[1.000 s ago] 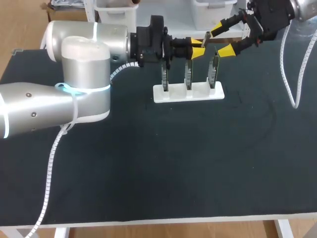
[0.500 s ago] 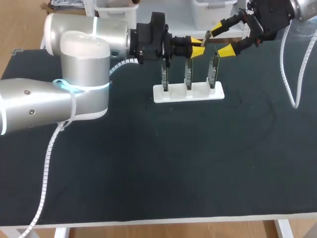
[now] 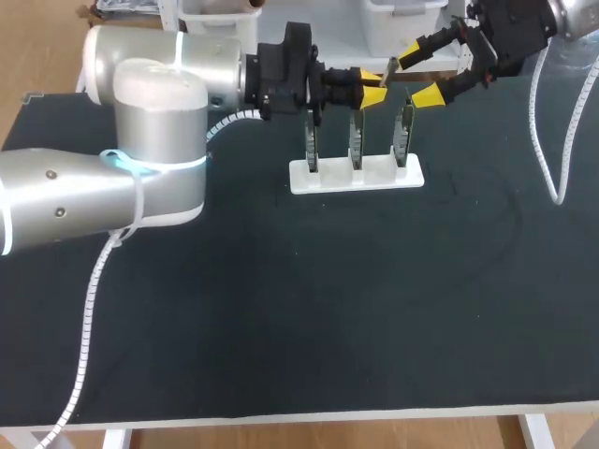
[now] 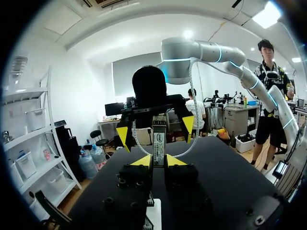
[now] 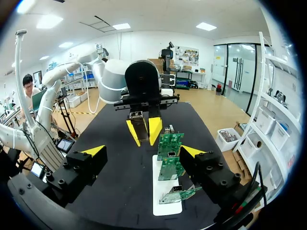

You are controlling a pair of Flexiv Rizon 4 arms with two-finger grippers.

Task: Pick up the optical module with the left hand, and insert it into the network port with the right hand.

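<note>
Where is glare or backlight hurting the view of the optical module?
Left wrist view: ceiling lights in shot, optical module readable anyway. Right wrist view: evenly lit in the left claw. Head view: sheen on the left arm; table matte, no glare.

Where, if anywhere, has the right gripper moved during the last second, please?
No, nowhere: the right gripper still hangs open near the right end of the white stand.

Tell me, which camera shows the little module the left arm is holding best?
The left wrist view: the optical module sits close up in the middle, clamped in the left jaws. The right wrist view shows it farther off, between those jaws. The head view shows only a small grey sliver.
</note>
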